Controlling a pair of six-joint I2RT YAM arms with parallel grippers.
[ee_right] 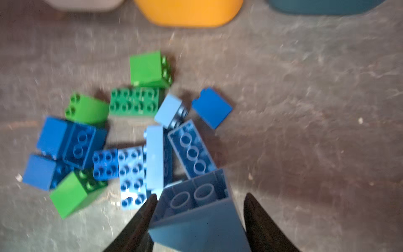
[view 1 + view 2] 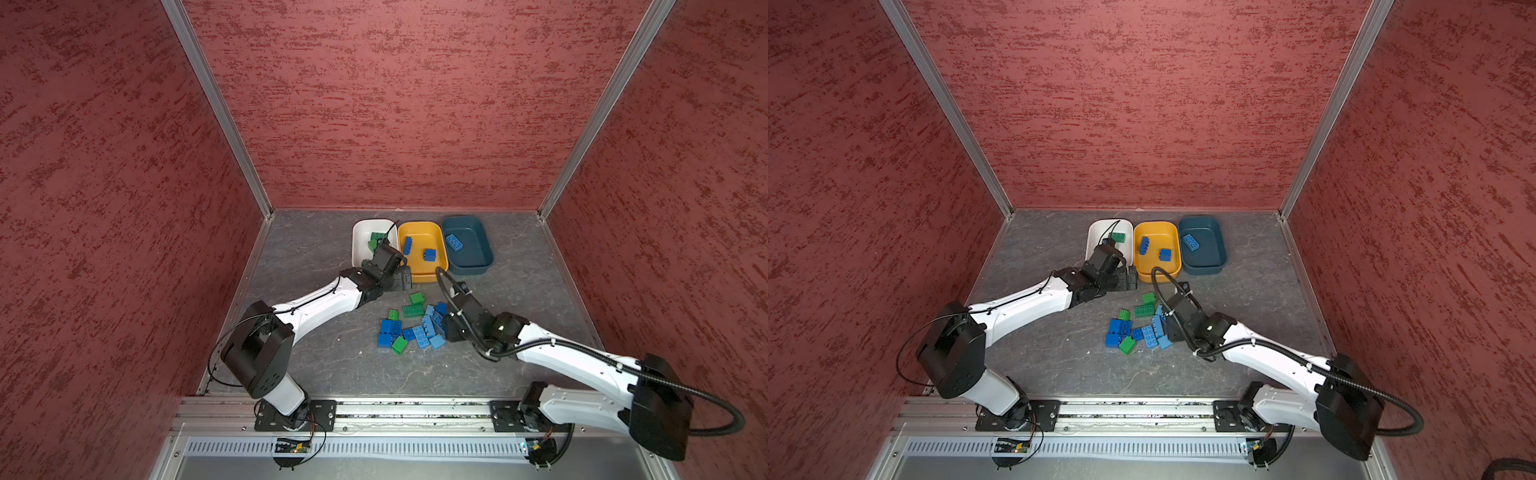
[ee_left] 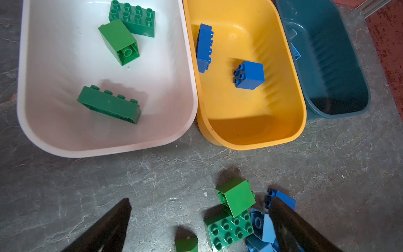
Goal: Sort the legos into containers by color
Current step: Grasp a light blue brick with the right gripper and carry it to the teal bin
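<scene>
Loose green, dark blue and light blue legos [image 2: 411, 328] lie piled mid-table. My right gripper [image 1: 201, 196] is shut on a light blue lego [image 1: 196, 224] at the pile's right edge, hollow underside facing the camera. My left gripper [image 3: 200, 203] hangs open and empty over the table, in front of the white container [image 3: 104, 150] and the yellow container [image 3: 250, 146]. Three green legos [image 3: 109, 104] lie in the white one, two dark blue legos [image 3: 250, 75] in the yellow. The teal container [image 2: 473, 266] holds one light blue lego [image 2: 454, 242].
Red textured walls [image 2: 395, 104] enclose the table on three sides. An aluminium rail [image 2: 395, 409] with both arm bases runs along the front. The right arm's black cable [image 2: 442, 282] loops up near the yellow container's front rim.
</scene>
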